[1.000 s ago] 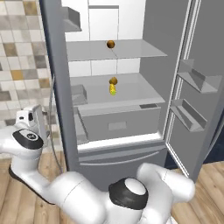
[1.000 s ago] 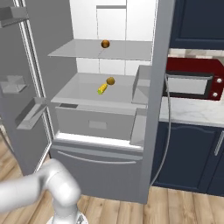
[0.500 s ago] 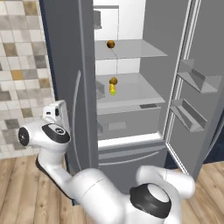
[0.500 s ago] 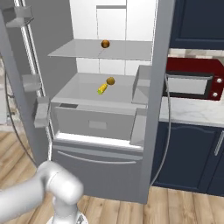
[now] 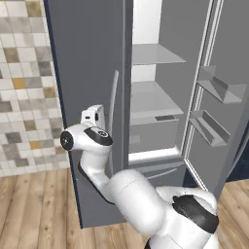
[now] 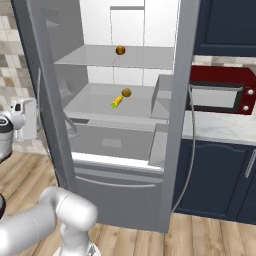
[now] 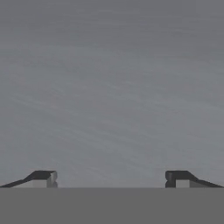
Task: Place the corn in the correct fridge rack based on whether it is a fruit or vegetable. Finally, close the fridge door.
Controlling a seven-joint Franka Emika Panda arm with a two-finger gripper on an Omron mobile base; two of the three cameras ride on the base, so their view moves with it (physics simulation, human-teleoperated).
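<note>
Arm reaching left to the fridge door, hand empty, corn on the rack.

You have the arm (image 5: pixel 97 165) bent low and out to its left, with the gripper (image 7: pixel 109 178) right up against the outer face of the left fridge door (image 5: pixel 82 97). Its fingertips (image 7: pixel 43 177) stand wide apart and hold nothing; whether they touch the grey door panel you cannot tell. Farther in, the corn (image 6: pixel 116 102) lies on the fridge rack (image 6: pixel 95 107), long axis slanting, just beside a small brown ball (image 6: pixel 126 92). Another ball (image 6: pixel 120 50) sits on the higher shelf (image 6: pixel 100 57).
</note>
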